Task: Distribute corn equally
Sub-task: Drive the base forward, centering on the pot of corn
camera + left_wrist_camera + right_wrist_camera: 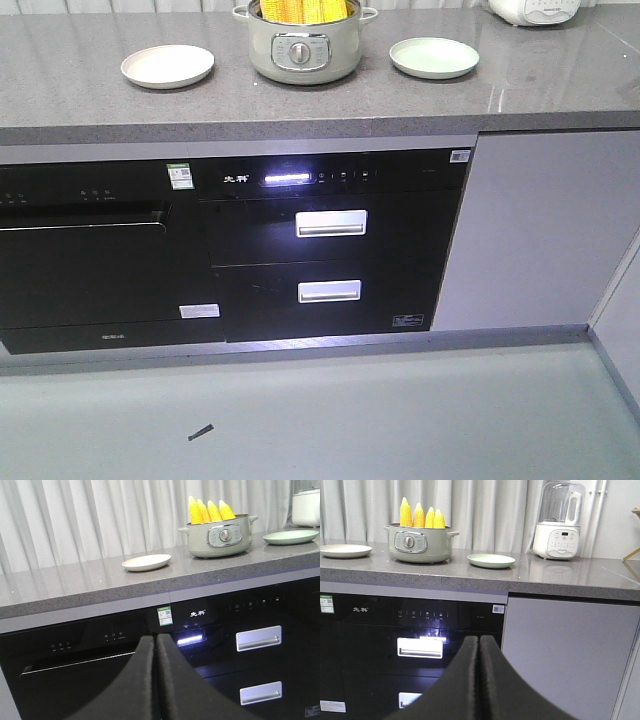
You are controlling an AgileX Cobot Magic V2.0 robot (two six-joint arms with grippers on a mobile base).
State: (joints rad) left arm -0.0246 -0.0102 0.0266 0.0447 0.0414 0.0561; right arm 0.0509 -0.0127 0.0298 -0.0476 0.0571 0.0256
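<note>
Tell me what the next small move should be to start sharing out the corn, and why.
Probably lift the left gripper toward the pot and open it. All four corn cobs stand in the pot, the cream plate and green plate are empty, and it and the right gripper are shut and nowhere near the pot.

This is a kitchen. A grey speckled stone worktop (80, 110) runs above built-in black appliances (330, 250) with a lit control panel and handled drawers. On it stand an electric pot (300, 55) holding corn (208, 511), a cream plate (167, 66), a green plate (434, 57) and a blender (556, 539). Pale curtains (75, 520) hang behind.
</note>
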